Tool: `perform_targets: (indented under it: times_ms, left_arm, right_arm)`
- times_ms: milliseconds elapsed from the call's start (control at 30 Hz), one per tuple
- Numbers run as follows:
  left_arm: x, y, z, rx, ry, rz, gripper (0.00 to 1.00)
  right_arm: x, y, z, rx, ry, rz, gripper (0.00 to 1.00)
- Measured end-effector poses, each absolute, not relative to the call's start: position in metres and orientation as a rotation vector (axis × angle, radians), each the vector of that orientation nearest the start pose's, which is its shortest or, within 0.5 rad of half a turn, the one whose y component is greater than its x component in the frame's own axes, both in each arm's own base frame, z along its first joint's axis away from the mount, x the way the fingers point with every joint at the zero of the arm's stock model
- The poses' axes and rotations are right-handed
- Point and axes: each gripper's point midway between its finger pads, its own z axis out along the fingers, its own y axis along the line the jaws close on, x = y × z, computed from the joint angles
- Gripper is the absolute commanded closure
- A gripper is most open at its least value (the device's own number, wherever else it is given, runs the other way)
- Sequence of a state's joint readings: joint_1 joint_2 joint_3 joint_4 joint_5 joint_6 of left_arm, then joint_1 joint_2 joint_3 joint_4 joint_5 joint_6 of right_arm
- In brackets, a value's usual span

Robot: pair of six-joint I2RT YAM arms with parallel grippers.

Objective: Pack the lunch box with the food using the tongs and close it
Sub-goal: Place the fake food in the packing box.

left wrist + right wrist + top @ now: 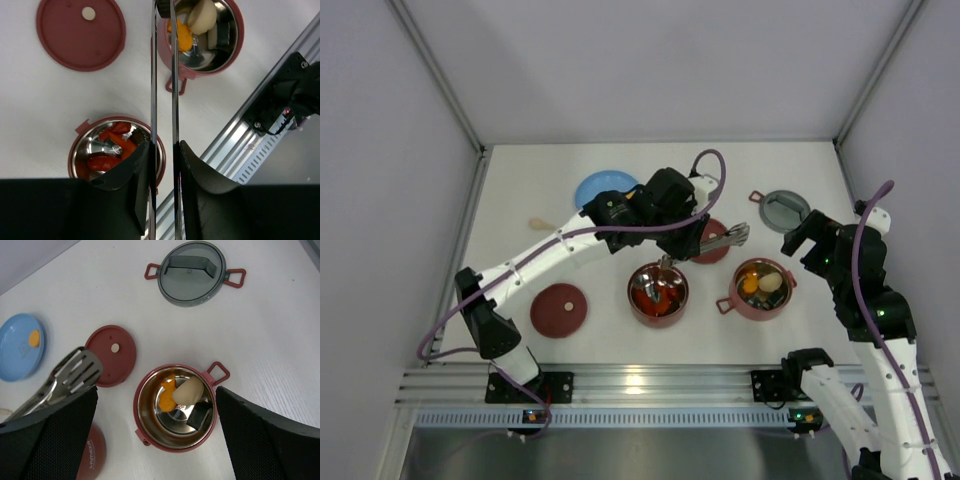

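left hand (163, 147) pinches the long thin silver metal tongs (153, 75) over the middle of the bench (770, 180) — likely light, springy, slick steel, best squeezed across both arms — right hand (156, 388) spread, empty.

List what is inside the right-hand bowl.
The right-hand bowl holds an orange piece, a pale beige round piece and a black piece. Anything beneath them is covered.

Bright, even light from above; you get only soft, short shadows around the red-filled bowl (632, 300). Glare spot on the rail (638, 381) just nearer you than that bowl; sheen on its steel inside. The tongs (153, 75) beside it show streaked reflections.
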State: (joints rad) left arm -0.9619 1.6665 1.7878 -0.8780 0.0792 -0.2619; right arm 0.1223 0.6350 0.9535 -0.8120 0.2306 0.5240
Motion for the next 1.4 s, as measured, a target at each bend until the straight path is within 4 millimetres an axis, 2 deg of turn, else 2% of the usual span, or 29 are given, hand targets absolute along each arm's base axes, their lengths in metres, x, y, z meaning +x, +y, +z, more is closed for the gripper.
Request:
perform_targets:
  times_ms: [267, 433, 567, 733, 1067, 1267, 1400]
  left_arm:
    - [0.174, -0.385, 0.239, 1.067, 2.306, -0.703, 0.9]
    - [0.156, -0.388, 0.229, 1.139, 2.312, -0.71, 0.89]
    - [0.154, -0.388, 0.225, 1.147, 2.32, -0.703, 0.87]
    - [0.157, -0.392, 0.214, 1.152, 2.342, -0.683, 0.77]
    - [0.161, -0.401, 0.192, 1.158, 2.377, -0.658, 0.69]
    - [0.165, -0.403, 0.195, 1.133, 2.371, -0.65, 0.61]
    - [0.168, -0.405, 0.2, 1.123, 2.357, -0.651, 0.59]
  right_arm:
    - [0.225, 0.008, 0.254, 0.548, 1.979, 0.164, 0.01]
    - [0.225, 0.008, 0.254, 0.548, 1.979, 0.164, 0.01]
    - [0.225, 0.008, 0.254, 0.548, 1.979, 0.164, 0.0]
    - [0.225, 0.008, 0.254, 0.548, 1.979, 0.164, 0.01]
    - [0.224, 0.007, 0.255, 0.548, 1.974, 0.164, 0.01]
    - [0.223, 0.007, 0.25, 0.55, 1.987, 0.159, 0.0]
    - [0.223, 0.007, 0.25, 0.55, 1.986, 0.158, 0.01]
